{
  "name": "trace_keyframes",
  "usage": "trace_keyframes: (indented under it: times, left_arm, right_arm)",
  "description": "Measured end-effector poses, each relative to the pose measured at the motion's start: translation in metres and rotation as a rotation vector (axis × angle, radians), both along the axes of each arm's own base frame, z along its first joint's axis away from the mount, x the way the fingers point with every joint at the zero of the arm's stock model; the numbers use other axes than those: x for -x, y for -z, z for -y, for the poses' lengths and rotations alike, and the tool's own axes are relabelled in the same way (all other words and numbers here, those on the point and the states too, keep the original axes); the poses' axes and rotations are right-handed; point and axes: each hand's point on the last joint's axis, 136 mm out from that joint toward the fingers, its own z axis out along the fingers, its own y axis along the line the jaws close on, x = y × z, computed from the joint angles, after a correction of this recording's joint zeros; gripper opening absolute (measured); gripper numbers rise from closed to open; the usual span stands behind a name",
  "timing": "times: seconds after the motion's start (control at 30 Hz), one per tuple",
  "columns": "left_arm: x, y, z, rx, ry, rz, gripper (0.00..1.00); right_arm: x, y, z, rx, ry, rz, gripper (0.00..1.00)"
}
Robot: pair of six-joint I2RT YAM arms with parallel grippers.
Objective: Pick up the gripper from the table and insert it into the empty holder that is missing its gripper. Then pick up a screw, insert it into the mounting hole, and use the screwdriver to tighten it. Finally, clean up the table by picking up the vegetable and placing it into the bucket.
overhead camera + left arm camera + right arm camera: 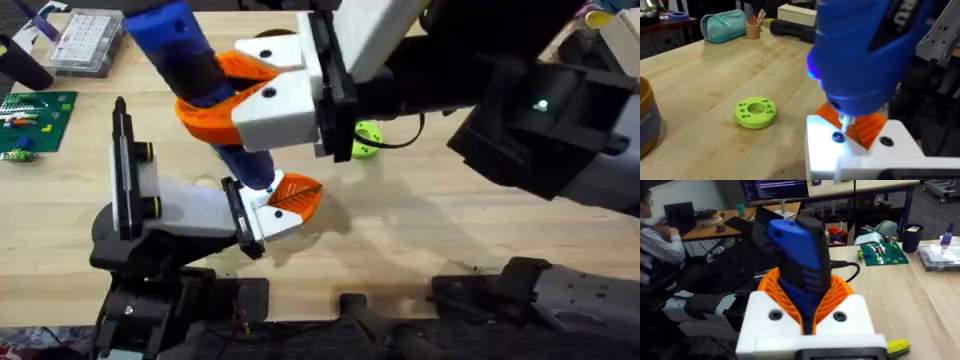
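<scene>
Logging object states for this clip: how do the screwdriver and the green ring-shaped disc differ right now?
The screwdriver is a thick blue cylinder; the green disc is a flat bright green ring with small holes around it. The screwdriver is clamped between the right gripper's orange pads, tip down over a white part; the green disc lies loose and flat on the table. The screwdriver looks the larger.

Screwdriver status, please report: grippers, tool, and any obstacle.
Right gripper shut on the screwdriver, tip down at the white mount. Left gripper: shut. Green ring disc lies beside, apart. Nothing blocking seen.
</scene>
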Motion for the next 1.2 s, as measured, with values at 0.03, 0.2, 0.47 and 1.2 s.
trace_keyframes:
  times: [0.03,0.2,0.47,1.2]
  left_arm:
    - [0.0000,0.0000,0.0000,0.000,0.000,0.000,0.013]
    - [0.0000,0.0000,0.0000,0.000,0.000,0.000,0.013]
    - [0.0000,0.0000,0.0000,0.000,0.000,0.000,0.013]
    - [0.0001,0.0012,0.0000,-0.001,0.000,-0.008,0.013]
  right_arm:
    - [0.0000,0.0003,0.0000,0.001,0.000,-0.001,0.071]
    - [0.0000,0.0007,0.0000,0.003,0.000,-0.003,0.071]
    - [0.0000,0.0009,0.0000,0.004,0.000,-0.003,0.071]
    - [-0.0037,0.0088,-0.0040,0.018,0.000,-0.013,0.072]
